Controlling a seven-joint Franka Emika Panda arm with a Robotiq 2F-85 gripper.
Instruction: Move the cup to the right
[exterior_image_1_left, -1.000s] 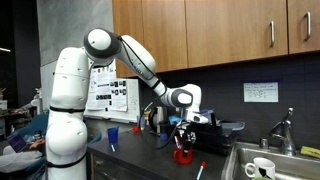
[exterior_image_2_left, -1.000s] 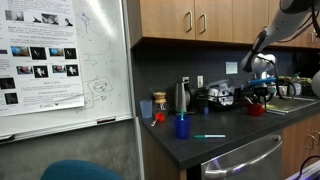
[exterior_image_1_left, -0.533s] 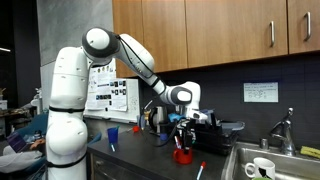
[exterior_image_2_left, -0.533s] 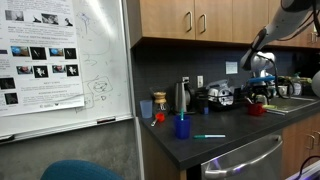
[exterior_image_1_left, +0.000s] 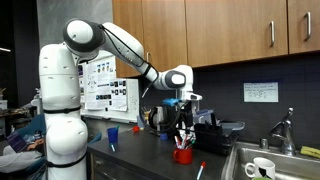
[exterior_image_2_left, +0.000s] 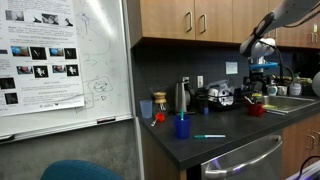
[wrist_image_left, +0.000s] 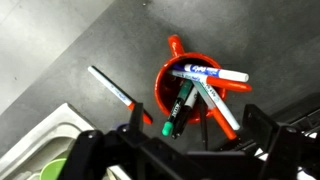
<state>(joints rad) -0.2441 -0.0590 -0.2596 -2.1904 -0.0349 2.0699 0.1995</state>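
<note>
The cup is small and bright red, and it stands on the dark counter with several markers sticking out of it. It also shows far right in an exterior view as the cup. My gripper hangs straight above it, open, with a clear gap down to the rim. In the wrist view the cup lies below and between the two dark fingers of my gripper, which touch nothing.
A small blue cup stands further along the counter. A loose marker lies beside the sink, where a white mug sits. A coffee machine and a kettle stand against the back wall.
The gripper has opened and let go of a marker in the red cup, then risen straight up off it. The cup stays on the counter.
</note>
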